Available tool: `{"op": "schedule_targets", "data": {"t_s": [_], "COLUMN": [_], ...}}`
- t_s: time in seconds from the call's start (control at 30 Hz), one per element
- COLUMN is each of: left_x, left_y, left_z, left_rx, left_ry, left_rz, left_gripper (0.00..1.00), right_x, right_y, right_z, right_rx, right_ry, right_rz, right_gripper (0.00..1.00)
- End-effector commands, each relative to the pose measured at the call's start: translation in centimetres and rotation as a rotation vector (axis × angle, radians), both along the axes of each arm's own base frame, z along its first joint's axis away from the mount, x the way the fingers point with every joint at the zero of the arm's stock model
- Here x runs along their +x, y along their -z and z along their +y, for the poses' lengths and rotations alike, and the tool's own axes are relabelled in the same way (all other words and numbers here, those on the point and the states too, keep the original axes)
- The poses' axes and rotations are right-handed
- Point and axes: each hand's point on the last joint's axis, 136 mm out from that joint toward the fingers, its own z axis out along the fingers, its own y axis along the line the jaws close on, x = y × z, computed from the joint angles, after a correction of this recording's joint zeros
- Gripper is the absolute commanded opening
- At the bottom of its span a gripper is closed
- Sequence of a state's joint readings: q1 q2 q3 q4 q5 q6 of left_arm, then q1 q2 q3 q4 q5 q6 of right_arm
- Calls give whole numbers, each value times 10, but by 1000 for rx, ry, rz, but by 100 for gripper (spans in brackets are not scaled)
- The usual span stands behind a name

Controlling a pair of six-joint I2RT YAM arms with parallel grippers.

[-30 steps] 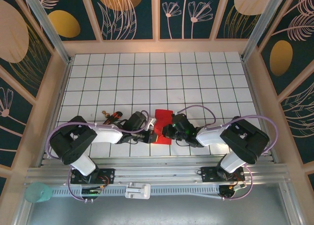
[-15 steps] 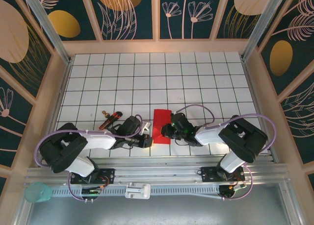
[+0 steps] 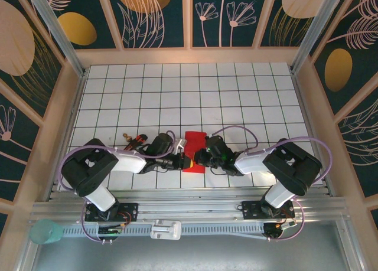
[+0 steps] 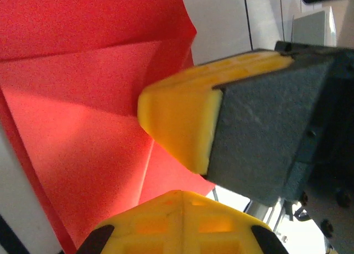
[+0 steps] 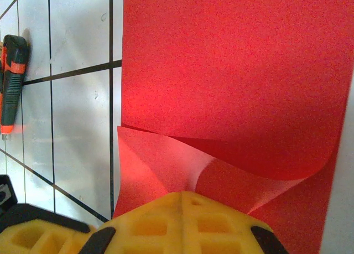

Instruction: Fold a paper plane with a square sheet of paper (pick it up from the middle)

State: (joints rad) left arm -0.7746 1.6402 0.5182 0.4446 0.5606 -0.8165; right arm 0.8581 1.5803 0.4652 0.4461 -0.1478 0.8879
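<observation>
White gridded table [image 3: 236, 100] before me, with the part-folded red paper [image 3: 195, 140] lying toward its 6 o'clock edge. Left gripper [image 3: 186, 162] and right gripper [image 3: 199, 159] meet at the paper's near end, both pressed together. A red-black tool [image 3: 133, 143] lies at the paper's 9 o'clock.

Beyond the square sheet of paper [image 3: 195, 142], toward the far wall, the gridded surface [image 3: 195, 88] lies bare, with plenty of room to sweep through. Right of the sheet there are bare tiles too, though a purple cable [image 3: 236, 128] loops up over the right arm just beside it. Left of the sheet, watch it: an orange-and-black tool [image 3: 137, 140] and a small brown piece [image 3: 126, 136] lie near, the left arm stretched along their near side. The sheet's near edge is crowded, with the left end effector [image 3: 185, 161] and right end effector [image 3: 199, 157] nose to nose over it and no lane between. By the right end effector, a flap of the sheet curls up off the surface.
</observation>
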Motion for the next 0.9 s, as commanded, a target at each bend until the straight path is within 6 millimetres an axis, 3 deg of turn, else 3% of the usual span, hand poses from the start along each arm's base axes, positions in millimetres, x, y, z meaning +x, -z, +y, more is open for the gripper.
{"op": "schedule_targets", "data": {"t_s": [0.0, 0.5, 0.7, 0.87], "left_x": [3, -31, -43, -45], "left_y": [12, 51, 66, 65], "left_z": [6, 37, 55, 62], "left_rx": [48, 185, 335, 388], "left_ry": [-8, 58, 77, 66], "left_rz": [18, 98, 98, 103], "left_gripper": [0, 0, 0, 0], "right_x": [-22, -24, -23, -24], "right_y": [49, 55, 57, 58], "right_z": [-39, -44, -42, -43], "right_rx": [-201, -230, -242, -251], "right_ry": [10, 16, 11, 8], "right_rz": [113, 133, 140, 145], "right_gripper": [0, 0, 0, 0]}}
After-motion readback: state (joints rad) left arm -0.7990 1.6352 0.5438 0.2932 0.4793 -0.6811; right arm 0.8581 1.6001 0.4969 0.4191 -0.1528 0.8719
